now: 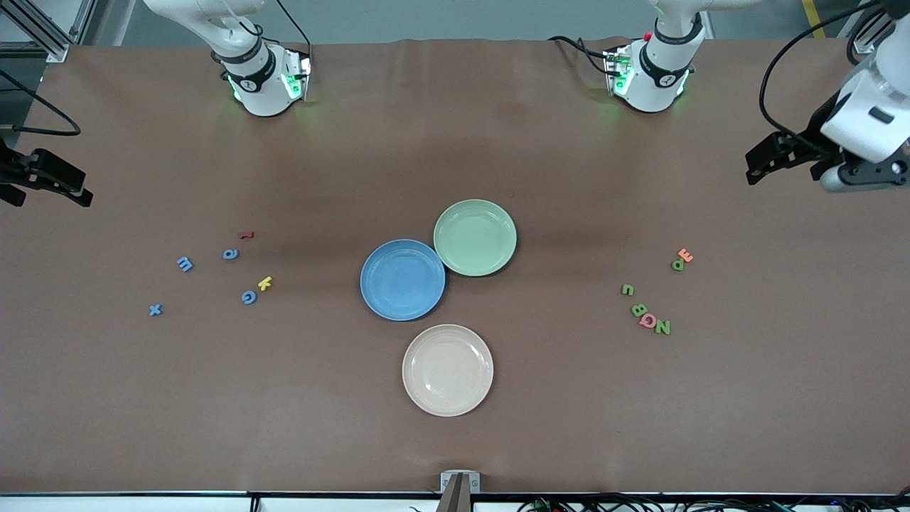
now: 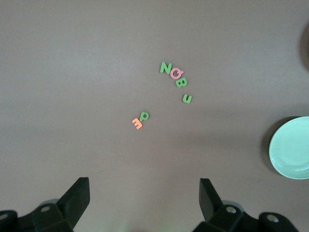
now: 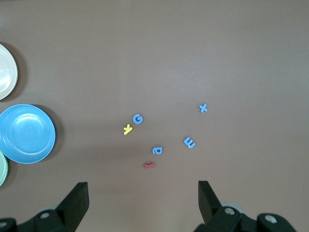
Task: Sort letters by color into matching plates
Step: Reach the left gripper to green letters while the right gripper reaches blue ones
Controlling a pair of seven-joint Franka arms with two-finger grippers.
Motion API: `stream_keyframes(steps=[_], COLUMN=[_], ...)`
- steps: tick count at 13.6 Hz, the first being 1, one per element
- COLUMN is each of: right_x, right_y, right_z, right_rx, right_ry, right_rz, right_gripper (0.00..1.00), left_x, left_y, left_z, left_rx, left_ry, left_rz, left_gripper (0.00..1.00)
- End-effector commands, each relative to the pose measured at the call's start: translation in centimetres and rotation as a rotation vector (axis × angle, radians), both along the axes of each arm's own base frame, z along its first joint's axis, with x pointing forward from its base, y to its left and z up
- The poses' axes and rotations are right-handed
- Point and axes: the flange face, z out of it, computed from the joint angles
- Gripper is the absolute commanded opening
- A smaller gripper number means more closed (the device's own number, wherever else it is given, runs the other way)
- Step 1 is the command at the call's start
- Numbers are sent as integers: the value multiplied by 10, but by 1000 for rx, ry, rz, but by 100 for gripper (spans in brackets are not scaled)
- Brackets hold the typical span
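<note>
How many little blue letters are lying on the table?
4, all toward the right arm's end of the table, none on a plate: the blue x nearest the front camera, the blue G beside a yellow letter, the blue m, the blue a.

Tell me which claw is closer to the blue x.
Right. The right claw hangs open over the table's edge at the right arm's end, where the blue x lies. The left claw hangs open over the left arm's end, past the plates.

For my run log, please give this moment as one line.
left tool: open, moving | right tool: open, waiting | letters: unsorted on table | plates: empty
</note>
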Motion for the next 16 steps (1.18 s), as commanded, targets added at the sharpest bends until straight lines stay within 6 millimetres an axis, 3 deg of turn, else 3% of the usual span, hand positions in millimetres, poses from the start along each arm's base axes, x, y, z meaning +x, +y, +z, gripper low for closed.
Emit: stream_keyframes(steps=[1,3,6,11,12,13,16], right_x=[1,5,24,46,47,51,70], right_y=[0,5,28,45,57,69,77], right_z=[4,-2,-34,-77,-88,-103,-169], right_rx=[-9,-9,-24,-19,-19,-26,-33], right_ry=[-4,2,48,97,113,142,200], right_rz=[-9,1,40,67,88,105,114], right_gripper=[100,100,100,100,100,100,100], left_x=[25,31,40,34,32,31,25], left_y=[-5,-7,-8,-37,-42,-42,-43], left_z=[-43,-91,-164,-260,-277,-297,-347], left_rx=[-10,-15,-18,-48,-58,-64,-79], left_ry=[39,26,38,-40,-65,-76,-85], left_rz=[-18,-8,-23,-125,-162,-198,-269], left_gripper=[100,100,100,98,96,95,88])
